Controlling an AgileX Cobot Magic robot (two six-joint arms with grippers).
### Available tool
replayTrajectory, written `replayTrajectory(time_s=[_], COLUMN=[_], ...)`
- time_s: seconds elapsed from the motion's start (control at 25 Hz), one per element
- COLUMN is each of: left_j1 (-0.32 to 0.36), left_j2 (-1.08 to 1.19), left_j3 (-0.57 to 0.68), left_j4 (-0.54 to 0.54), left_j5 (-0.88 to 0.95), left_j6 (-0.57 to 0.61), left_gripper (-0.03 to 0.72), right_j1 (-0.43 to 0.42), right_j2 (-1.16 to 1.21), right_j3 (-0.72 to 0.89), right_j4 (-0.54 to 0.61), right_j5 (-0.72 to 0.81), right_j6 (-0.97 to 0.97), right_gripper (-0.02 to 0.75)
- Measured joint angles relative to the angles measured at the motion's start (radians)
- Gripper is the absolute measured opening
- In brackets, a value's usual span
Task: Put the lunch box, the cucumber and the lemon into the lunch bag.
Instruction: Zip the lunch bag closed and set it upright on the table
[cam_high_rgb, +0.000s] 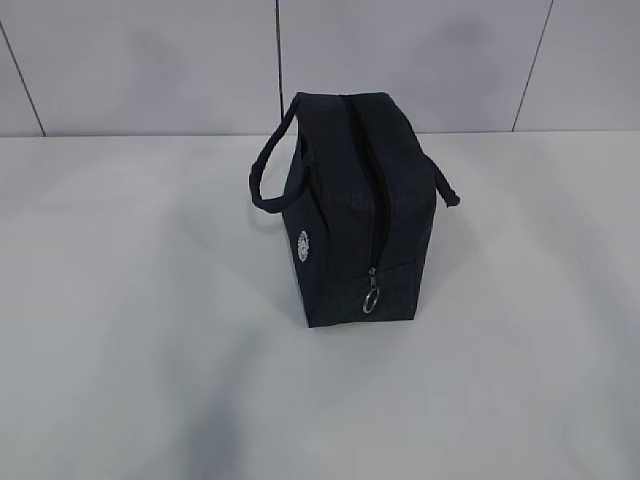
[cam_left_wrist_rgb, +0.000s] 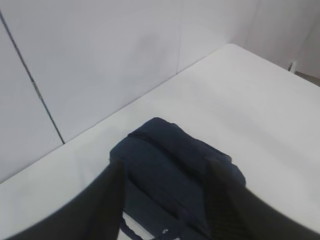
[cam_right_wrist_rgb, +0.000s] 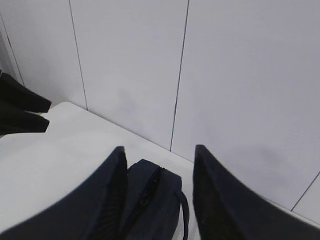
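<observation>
The lunch bag (cam_high_rgb: 355, 210) stands upright mid-table, dark navy, with its black top zipper (cam_high_rgb: 362, 170) drawn shut and the metal ring pull (cam_high_rgb: 371, 298) hanging at the near end. Neither gripper shows in the exterior view. My left gripper (cam_left_wrist_rgb: 166, 165) hovers over the lunch bag (cam_left_wrist_rgb: 170, 170), open, with nothing between its fingers. Open too, my right gripper (cam_right_wrist_rgb: 159, 148) hangs above the lunch bag (cam_right_wrist_rgb: 152, 200), with the bag's zipper line visible between the fingers. The lunch box, the cucumber and the lemon are out of view.
The white table (cam_high_rgb: 120, 330) runs back to a pale panelled wall (cam_high_rgb: 150, 60). Loop handles (cam_high_rgb: 270, 170) stick out on both sides of the bag. Two dark pointed parts of the other arm (cam_right_wrist_rgb: 25, 112) show at the left edge of the right wrist view.
</observation>
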Motion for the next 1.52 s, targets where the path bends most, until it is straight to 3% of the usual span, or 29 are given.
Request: replayTrajectory(time_s=[0.24, 0.52, 0.64, 0.88, 1.08, 1.52], left_j1=[-0.087, -0.109, -0.109, -0.109, -0.109, -0.109], left_j2=[-0.077, -0.224, -0.287, -0.356, -0.361, -0.361], left_j3=[0.145, 0.436, 0.534, 0.636, 0.647, 0.647], left_j4=[0.016, 0.018, 0.024, 0.038, 0.038, 0.038], left_j5=[-0.026, -0.194, -0.243, -0.272, -0.284, -0.287], left_j6=[0.0, 0.0, 0.0, 0.0, 0.0, 0.0], left_gripper=[0.372, 0.372, 0.372, 0.372, 0.372, 0.372], right_j1=[0.0, 0.0, 0.0, 0.0, 0.0, 0.0], right_j2=[-0.279, -0.509, -0.554, -0.58, -0.571, -0.325], right_j3=[0.394, 0.819, 0.976, 1.261, 1.397, 1.409], right_j4=[0.0, 0.031, 0.118, 0.418, 0.58, 0.635], right_j5=[-0.122, -0.199, -0.206, -0.235, -0.318, -0.38], right_j6=[-0.065, -0.128, -0.189, -0.355, -0.396, -0.52], right_gripper=[0.333, 0.333, 0.333, 0.33, 0.313, 0.284])
